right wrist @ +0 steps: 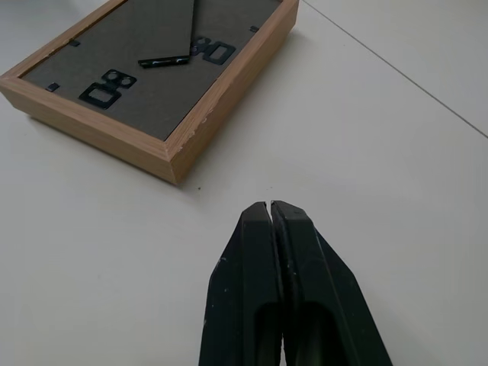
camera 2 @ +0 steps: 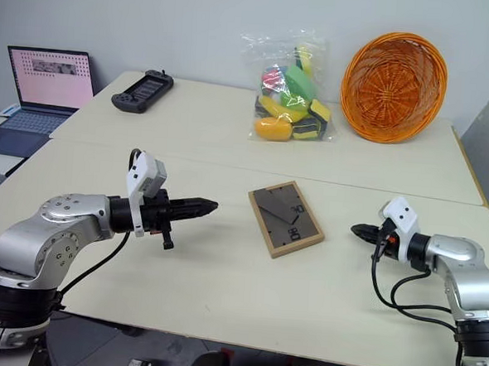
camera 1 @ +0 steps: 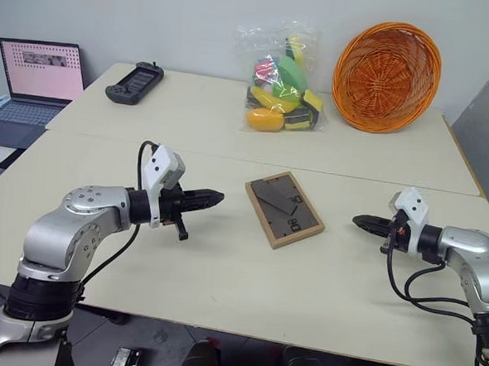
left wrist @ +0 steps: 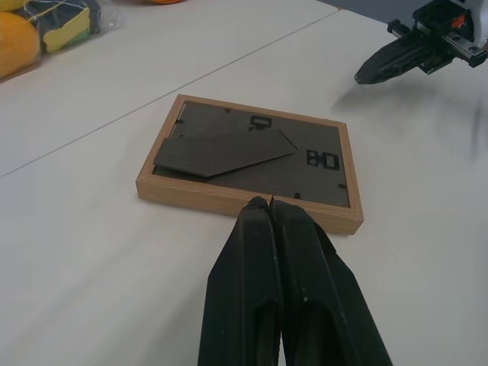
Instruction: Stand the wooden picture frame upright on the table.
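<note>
The frame (camera 1: 284, 209) is being left face-down on the surface (camera 1: 222, 273), long axis running away from the robot. It is being flanked by the left gripper (camera 1: 217, 197), slightly nearer, and the right gripper (camera 1: 358, 221), jaws pressed together, empty.

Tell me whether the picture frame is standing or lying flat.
Lying flat: the picture frame rests face down on the table, dark back and stand flap facing up.

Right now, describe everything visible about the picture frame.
The picture frame is a small rectangle of light wood lying flat, face down, on the table. Its dark grey back faces up, with a fold-out stand flap and small black hanger clips. It sits between the two grippers; nothing but the table touches it.
</note>
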{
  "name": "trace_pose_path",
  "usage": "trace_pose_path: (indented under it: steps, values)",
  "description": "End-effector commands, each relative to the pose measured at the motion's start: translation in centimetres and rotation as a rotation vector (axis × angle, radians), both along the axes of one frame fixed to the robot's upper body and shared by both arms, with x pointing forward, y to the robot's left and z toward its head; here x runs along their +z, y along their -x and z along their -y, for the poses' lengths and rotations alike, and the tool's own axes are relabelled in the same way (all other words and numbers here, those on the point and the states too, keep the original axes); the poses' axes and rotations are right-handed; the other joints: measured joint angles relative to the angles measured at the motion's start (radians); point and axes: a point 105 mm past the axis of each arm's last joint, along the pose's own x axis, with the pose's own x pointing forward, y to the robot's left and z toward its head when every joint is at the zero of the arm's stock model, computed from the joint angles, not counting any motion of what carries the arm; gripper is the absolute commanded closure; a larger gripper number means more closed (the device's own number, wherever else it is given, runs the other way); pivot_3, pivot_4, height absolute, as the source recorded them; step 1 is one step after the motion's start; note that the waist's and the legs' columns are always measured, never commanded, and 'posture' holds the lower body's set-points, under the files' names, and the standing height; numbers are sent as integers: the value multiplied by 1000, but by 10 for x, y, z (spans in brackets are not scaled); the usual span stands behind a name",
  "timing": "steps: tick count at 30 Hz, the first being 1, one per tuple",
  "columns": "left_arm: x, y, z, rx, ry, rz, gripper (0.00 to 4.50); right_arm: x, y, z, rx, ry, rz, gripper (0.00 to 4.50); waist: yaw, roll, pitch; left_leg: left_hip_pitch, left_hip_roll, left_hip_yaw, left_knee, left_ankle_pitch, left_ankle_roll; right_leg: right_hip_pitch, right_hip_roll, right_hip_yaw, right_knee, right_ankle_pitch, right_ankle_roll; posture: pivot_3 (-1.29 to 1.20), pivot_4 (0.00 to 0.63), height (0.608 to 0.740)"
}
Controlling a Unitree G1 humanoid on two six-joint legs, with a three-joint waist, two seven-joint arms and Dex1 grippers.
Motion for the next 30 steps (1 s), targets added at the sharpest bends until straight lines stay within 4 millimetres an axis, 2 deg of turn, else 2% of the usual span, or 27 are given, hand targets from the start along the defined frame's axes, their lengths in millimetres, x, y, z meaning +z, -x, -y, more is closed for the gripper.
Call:
trace_pose_path:
  steps: [1,24,30]
  values:
    - [15,-3,-2,26,24,51,4429,13,-2,0,-1,-10,53,4429,0,0,0,0,0,0,0,0,0,0,0,0,0,0,0,0,150,740]
    - [15,-6,-1,43,2,85,4429,20,-7,-11,-26,-14,75,4429,0,0,0,0,0,0,1,0,0,0,0,0,2,0,0,0,150,740]
    - [8,-13,-5,99,-54,116,4429,24,-13,-8,-70,-20,98,4429,0,0,0,0,0,0,1,0,0,0,0,0,2,0,0,0,150,740]
